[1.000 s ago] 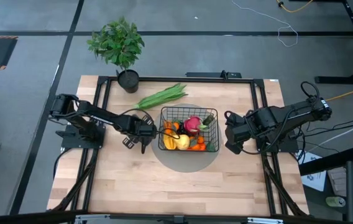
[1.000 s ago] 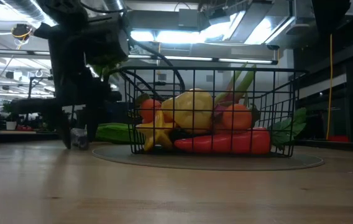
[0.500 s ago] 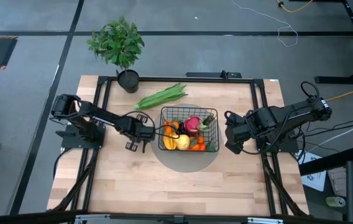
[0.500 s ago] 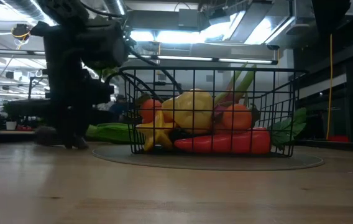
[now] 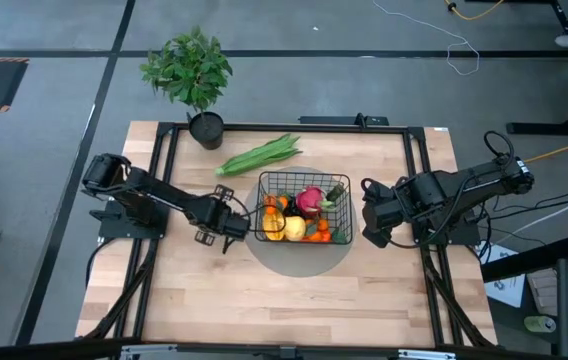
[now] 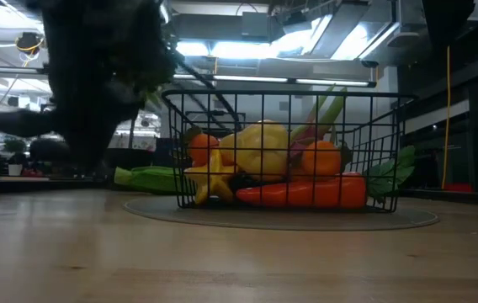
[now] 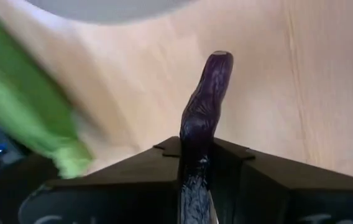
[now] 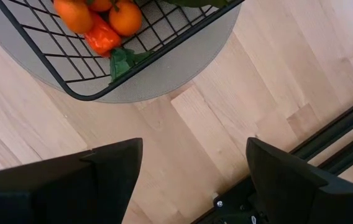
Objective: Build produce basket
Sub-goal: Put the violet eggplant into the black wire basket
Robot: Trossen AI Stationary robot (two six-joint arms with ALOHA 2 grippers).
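One dark purple, wrinkled, finger-shaped piece (image 7: 202, 118) sat clamped between the fingers of the left gripper (image 5: 226, 228), its long axis running straight out past the fingertips; what vegetable it was I could not tell. That gripper hovered just beside the left wall of the basket (image 5: 336, 182), so the basket lay directly to its right, about as near this arm as the other; the right gripper (image 5: 372, 215) waited with fingers spread wide beside the basket's right wall. Thin black wire mesh held glossy, rounded produce (image 5: 294, 226); a long green stalk bundle (image 5: 260, 155), slender and smooth, lay on the pale wood table (image 5: 294, 300) behind the basket, untouched.
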